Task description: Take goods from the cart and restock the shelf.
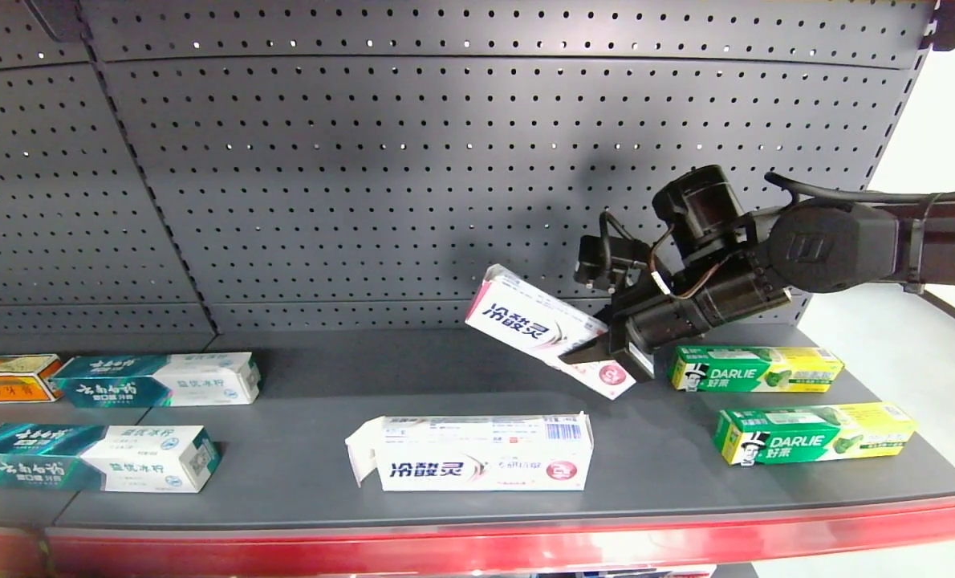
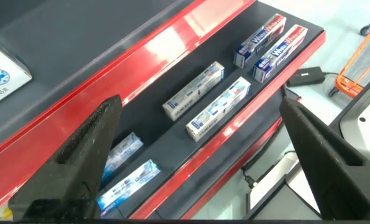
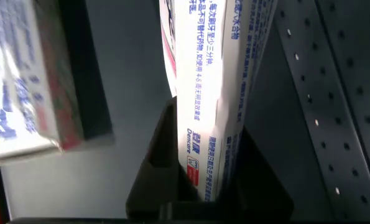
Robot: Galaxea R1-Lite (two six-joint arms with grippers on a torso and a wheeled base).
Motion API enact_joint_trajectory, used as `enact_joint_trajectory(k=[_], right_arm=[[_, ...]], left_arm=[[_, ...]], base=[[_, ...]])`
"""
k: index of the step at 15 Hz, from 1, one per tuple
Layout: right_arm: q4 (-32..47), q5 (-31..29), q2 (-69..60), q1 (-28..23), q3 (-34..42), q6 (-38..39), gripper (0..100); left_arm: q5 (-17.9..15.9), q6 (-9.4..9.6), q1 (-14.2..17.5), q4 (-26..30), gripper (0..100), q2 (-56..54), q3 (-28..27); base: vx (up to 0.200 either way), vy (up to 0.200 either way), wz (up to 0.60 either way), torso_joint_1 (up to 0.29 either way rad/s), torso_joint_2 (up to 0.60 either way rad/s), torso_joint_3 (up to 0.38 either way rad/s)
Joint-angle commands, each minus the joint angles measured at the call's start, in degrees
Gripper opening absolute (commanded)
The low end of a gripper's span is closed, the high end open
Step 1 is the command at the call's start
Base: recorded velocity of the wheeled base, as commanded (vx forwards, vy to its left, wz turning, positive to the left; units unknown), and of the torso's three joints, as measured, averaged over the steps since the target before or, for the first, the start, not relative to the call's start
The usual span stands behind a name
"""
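We find the right tool (image 1: 598,349) clamped on a white-and-pink toothpaste box (image 1: 538,325), gripped near its lower end. The rest of the carton juts away from the tool, tilted up toward the pegboard back panel (image 1: 365,201), above the shelf (image 1: 325,377). We cannot tell whether its low corner touches the shelf. The left tool (image 2: 200,155) stands wide and empty.

Risks, in our judgement:
- The end-grip leaves a long free length, so the carton may pivot between the jaws or topple on release.
- A matching box (image 1: 477,453) with an open flap lies below the tool, toward the shelf's front lip, and a falling carton could land on it.
- A green-and-yellow box (image 1: 754,368) sits just beside the tool's wrist, where a sideways withdrawal could shove it.
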Motion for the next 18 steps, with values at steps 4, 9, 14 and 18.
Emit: enact_joint_trajectory(k=[4,9,14,18], right_arm=[[-0.3,-0.1,1.4,1.5,-0.1,0.1,0],[-1.1,-0.1,3.4,3.2,-0.8,0.3,0],[-1.1,-0.1,4.5,4.0,-1.4,0.7,0],[-1.9,-0.2,5.4,4.2,-1.6,0.8,0]], left_arm=[[0.0,-0.01,0.0,0.0,100,-0.3,0.1],[0.0,-0.01,0.0,0.0,100,-0.3,0.1],[0.0,-0.1,0.0,0.2,100,-1.3,0.7],[0.1,-0.45,0.0,0.2,100,-1.5,0.7]], base=[[0.0,0.0,0.0,0.0,0.0,0.0],[0.0,0.0,0.0,0.0,0.0,0.0],[0.0,0.0,0.0,0.0,0.0,0.0],[0.0,0.0,0.0,0.0,0.0,0.0]])
